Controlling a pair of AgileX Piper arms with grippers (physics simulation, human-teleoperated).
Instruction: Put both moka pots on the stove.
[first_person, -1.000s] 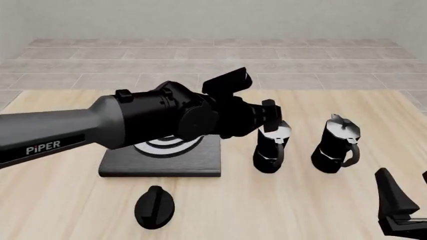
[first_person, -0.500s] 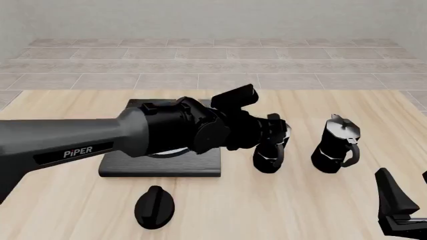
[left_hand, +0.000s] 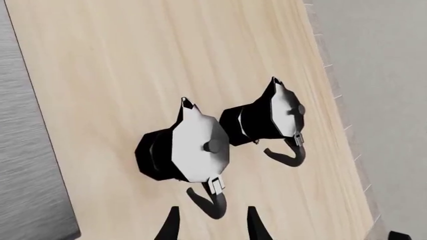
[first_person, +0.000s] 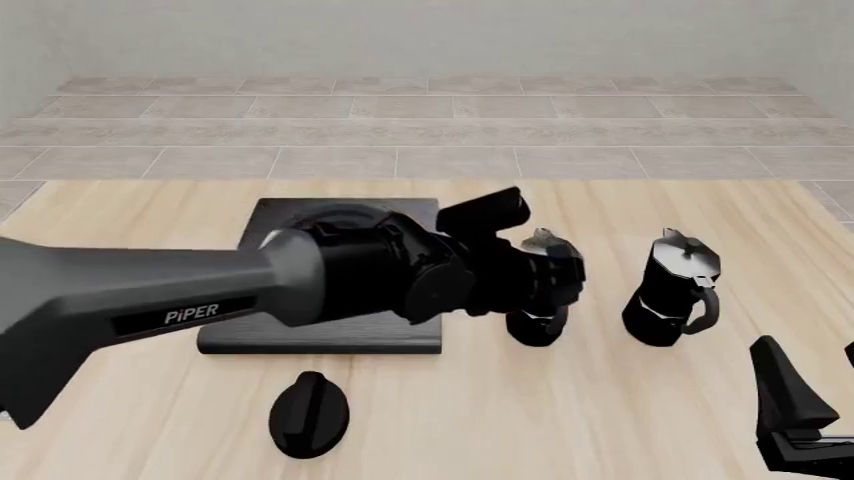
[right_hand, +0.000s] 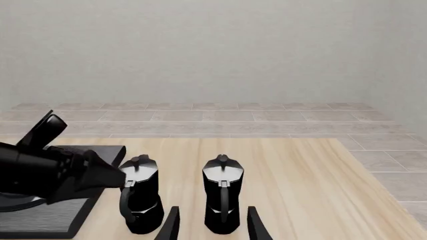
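A: Both moka pots (first_person: 671, 290) still on desk (first_person: 561, 420), right of stove (first_person: 320, 335). Left end effector (left_hand: 212, 227) moved closer, fingers apart around nearer-left pot's handle, gripping nothing.
B: Grasp pending; right end effector (right_hand: 212, 225) open, idle.

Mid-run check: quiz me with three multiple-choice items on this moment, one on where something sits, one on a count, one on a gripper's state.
1. Where is the black oval knob?
A. On the table, nearer the camera than the stove
B. On top of the stove
C. Between the two pots

2. How many moka pots stand on the stove?
A. Two
B. One
C. None

3. How does the left gripper stand?
A. Shut on a lid knob
B. Open, fingers apart by the near pot's handle
C. Shut on the stove's edge

Answers: 1 A, the front view shows it on bare wood before the slab. 2 C, the near moka pot and the far moka pot both stand on wood. 3 B, the left wrist view shows a gap between the fingers.
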